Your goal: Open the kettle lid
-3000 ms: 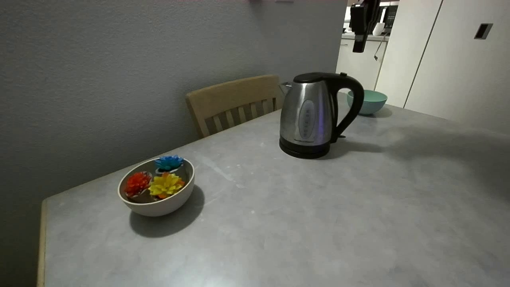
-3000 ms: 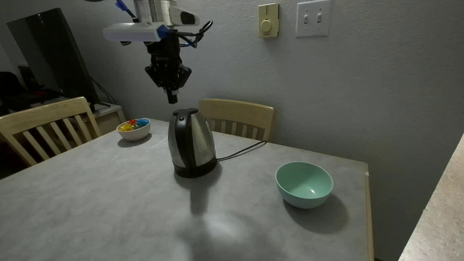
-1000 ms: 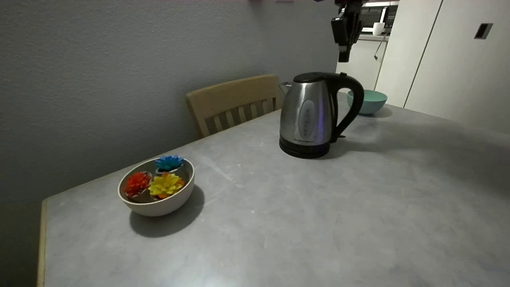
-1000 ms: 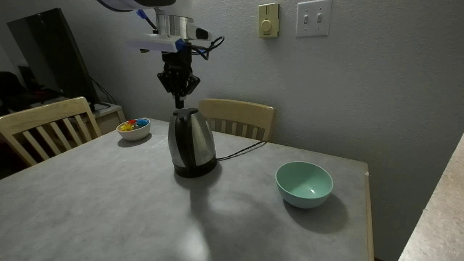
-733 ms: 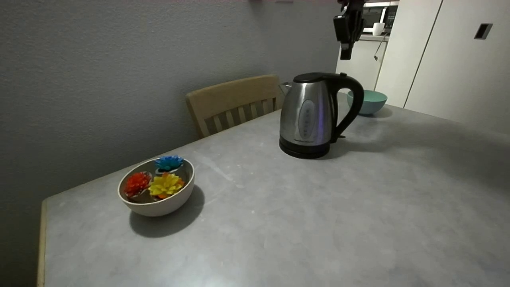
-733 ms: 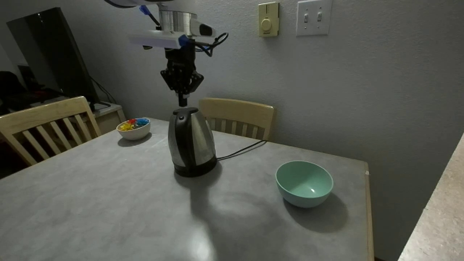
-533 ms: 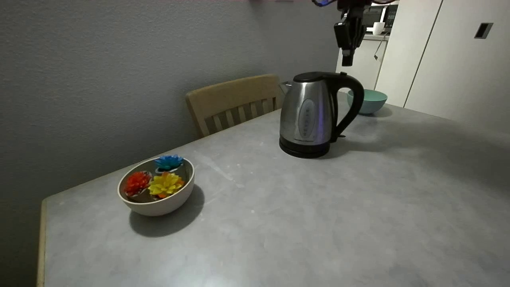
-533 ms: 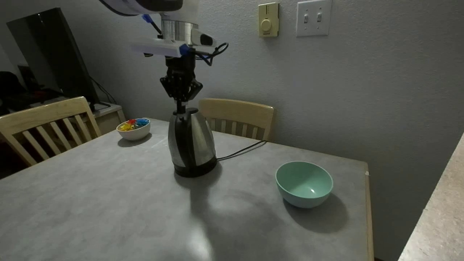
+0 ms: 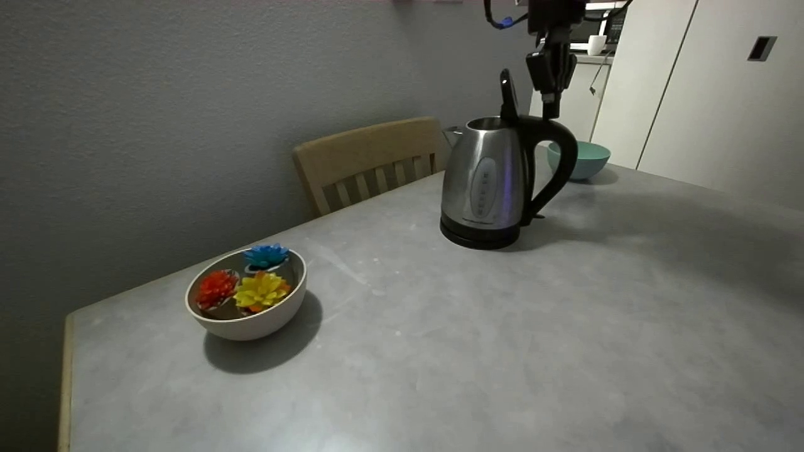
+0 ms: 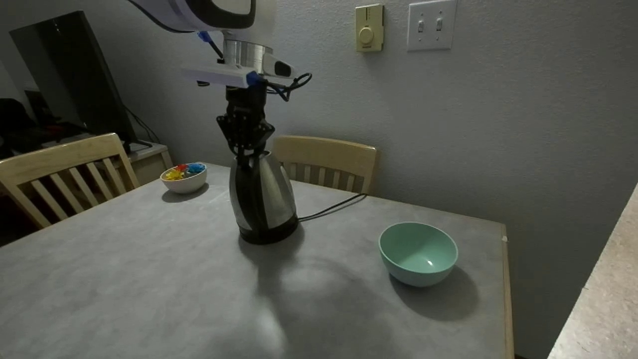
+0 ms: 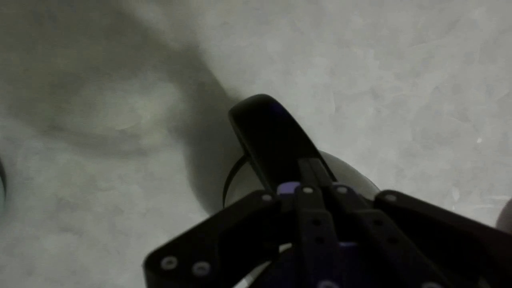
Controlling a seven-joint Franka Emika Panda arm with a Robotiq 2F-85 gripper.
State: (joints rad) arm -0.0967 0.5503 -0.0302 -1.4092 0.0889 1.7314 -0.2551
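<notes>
Two fingertips (image 11: 308, 172) of the gripper (image 9: 551, 110) are drawn tight together, nothing seen between them, and point down at the top of the handle (image 9: 568, 157) of the kettle (image 9: 480, 182), touching it as far as an exterior view shows. They probably press a release button there, though they hide the spot. Just beside them, toward the kettle's spout (image 9: 453, 134), the lid (image 9: 509, 95) stands nearly upright, leaving the mouth (image 9: 485, 123) uncovered, so the task looks all but done. As a guess, the lid is light, stiff and sprung, to be nudged by its edge rather than pinched. The kettle's metal side looks smooth and slippery, and its weight depends on how full it is, which does not show; the handle is the place to hold it. Pressing harder there could tip the kettle toward the handle, so a straight lift away seems wise. The kettle stands about upright on the table (image 9: 502, 351), between the green bowl (image 10: 418, 276) and the white bowl (image 9: 264, 328) of flowers (image 9: 260, 290), well apart from both.
</notes>
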